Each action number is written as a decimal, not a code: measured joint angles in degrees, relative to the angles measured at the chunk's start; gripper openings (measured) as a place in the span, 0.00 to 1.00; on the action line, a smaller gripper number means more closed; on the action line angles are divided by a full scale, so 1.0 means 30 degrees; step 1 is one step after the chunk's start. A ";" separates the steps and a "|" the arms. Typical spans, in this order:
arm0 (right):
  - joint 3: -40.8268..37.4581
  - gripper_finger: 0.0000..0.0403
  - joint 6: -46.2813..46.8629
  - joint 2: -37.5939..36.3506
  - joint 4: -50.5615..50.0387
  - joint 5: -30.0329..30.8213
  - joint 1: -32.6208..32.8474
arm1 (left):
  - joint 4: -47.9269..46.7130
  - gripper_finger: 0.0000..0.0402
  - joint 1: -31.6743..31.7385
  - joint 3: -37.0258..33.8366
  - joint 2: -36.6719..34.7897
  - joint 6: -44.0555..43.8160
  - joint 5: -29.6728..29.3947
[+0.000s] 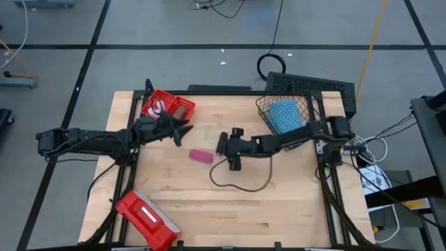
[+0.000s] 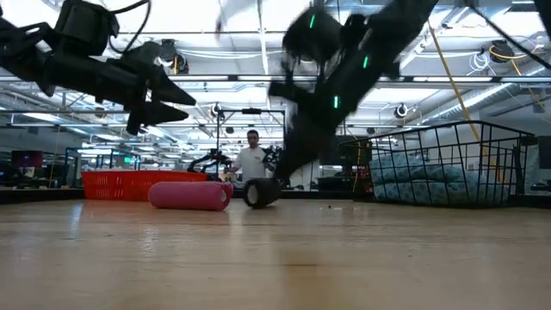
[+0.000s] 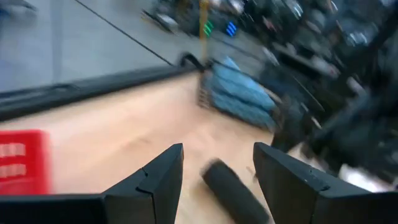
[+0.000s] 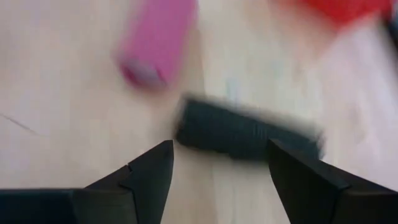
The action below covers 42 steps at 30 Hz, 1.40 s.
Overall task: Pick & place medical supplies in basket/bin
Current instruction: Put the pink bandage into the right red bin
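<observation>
Mid-counter (image 1: 279,202) — right gripper (image 4: 217,163) spread wide over black roll (image 4: 245,132), pink roll (image 1: 201,155) just left; left gripper (image 1: 182,132) open nr red bin (image 1: 182,106).

Short pink cylindrical roll (image 1: 201,155) lies on its side mid-table, a short black roll (image 2: 261,193) lying near it. Blue folded cloth pad (image 1: 284,116) sits inside black wire-mesh basket (image 1: 309,104) at far right. Small red plastic bin (image 1: 168,106) stands far left, white pieces inside.

Flat red case (image 1: 144,216) at table (image 1: 279,209) front-left corner; person (image 2: 252,159) in background.
</observation>
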 joint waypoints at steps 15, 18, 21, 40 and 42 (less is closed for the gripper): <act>-0.3322 0.60 0.0697 -0.5544 0.3795 -0.3946 0.1105 | -1.2692 0.50 -0.5480 0.5697 0.3736 0.5781 0.1813; -0.4583 0.60 0.0900 -0.6292 0.5867 -0.3905 0.1086 | -1.2496 0.50 -0.6118 0.5660 0.5470 0.5941 0.0875; -0.5874 0.60 0.0885 -0.6831 0.7545 -0.3931 0.1093 | -1.1746 0.50 -0.6438 0.5660 0.7096 0.6332 -0.0450; -0.7793 0.60 0.0827 -0.7169 0.9486 -0.3917 0.1086 | -0.7637 0.47 -0.6554 0.5711 1.1454 0.5082 -0.1748; -0.7798 0.60 0.0834 -0.7169 0.9398 -0.3925 0.1086 | -0.7629 0.40 -0.6554 0.5697 1.1323 0.4353 -0.1678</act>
